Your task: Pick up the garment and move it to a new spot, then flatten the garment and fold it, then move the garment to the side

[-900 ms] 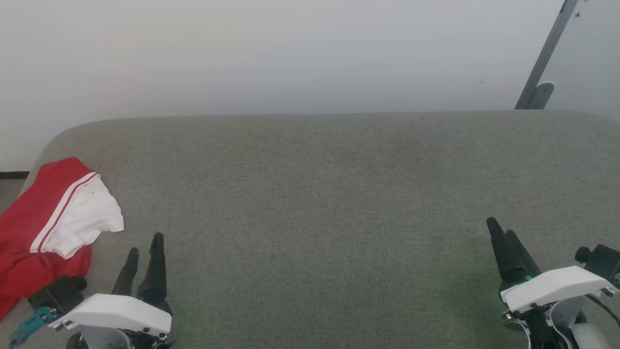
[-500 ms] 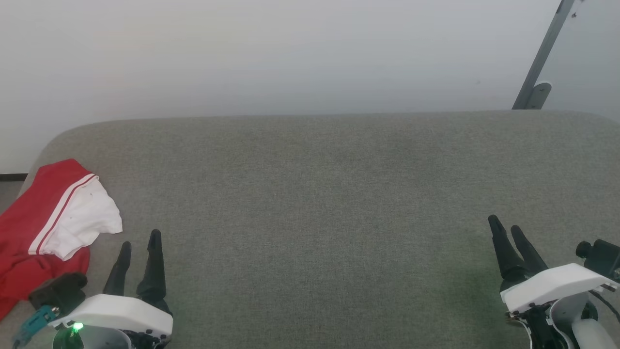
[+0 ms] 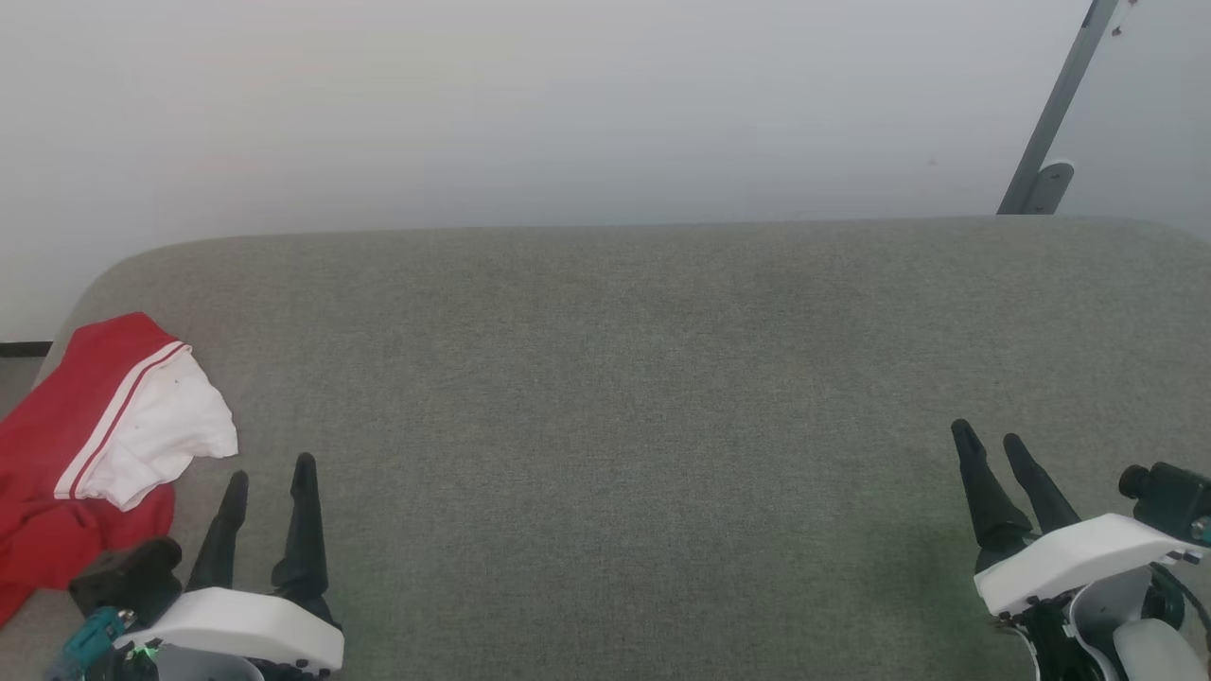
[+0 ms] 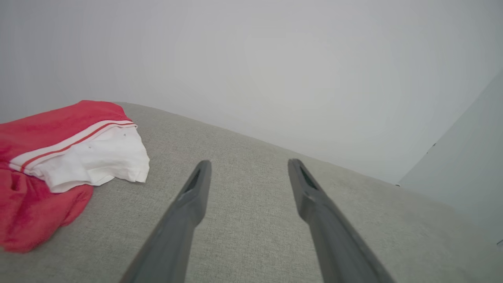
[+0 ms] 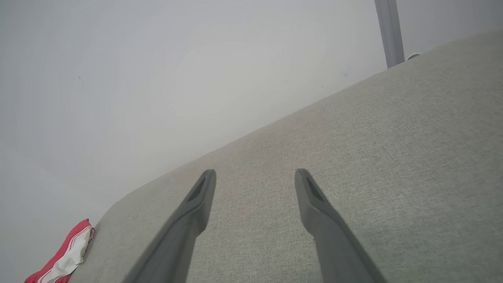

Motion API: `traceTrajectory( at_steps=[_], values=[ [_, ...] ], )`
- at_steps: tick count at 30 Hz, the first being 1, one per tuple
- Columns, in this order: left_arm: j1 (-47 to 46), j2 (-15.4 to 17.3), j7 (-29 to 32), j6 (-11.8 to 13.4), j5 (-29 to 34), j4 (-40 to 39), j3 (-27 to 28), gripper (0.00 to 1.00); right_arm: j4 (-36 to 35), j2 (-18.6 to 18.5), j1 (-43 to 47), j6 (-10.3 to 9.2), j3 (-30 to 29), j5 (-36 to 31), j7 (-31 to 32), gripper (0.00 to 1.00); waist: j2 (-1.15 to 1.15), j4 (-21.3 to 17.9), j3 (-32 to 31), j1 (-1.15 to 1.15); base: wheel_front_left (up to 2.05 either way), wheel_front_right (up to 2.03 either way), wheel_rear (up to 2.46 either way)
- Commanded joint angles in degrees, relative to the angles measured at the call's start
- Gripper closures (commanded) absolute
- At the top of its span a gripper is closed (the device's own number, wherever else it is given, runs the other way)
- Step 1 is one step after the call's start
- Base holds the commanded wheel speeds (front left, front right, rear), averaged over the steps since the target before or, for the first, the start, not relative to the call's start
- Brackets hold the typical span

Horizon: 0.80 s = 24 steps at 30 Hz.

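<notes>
Nearby, garment [image 3: 95,454] bunched; left gripper [image 3: 271,469] (spread) empty.

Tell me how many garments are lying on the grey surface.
1. The garment lies crumpled at the grey surface's left edge, beside the left gripper, untouched; part runs out of view.

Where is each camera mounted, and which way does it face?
Head view: from the head, down onto the grey cushion; left hand and right hand show, open.
Left wrist view: left wrist, along its fingers, across the cushion toward the wall.
Right wrist view: right wrist, likewise, along its fingers.
All share the garment at the cushion's left end.
</notes>
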Motion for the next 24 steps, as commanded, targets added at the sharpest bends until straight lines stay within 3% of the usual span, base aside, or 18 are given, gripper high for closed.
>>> traceTrajectory(
  at_steps=[1,24],
  values=[
    [0.15,0.29,-0.53,-0.03,1.56,-0.76,0.16,0.0,-0.71,-0.46,-0.73,0.01,0.2,-1.32,-0.61,0.0,0.0,-0.02,-0.02,0.0,0.0,0.0,0.0],
    [1.44,0.11,-3.36,-0.47,12.81,-2.68,0.78,0.0,-0.92,-1.86,-0.76,0.01,1.46,-9.55,-2.95,0.0,0.0,-0.33,-0.12,0.0,0.0,0.0,0.0]
  ],
)
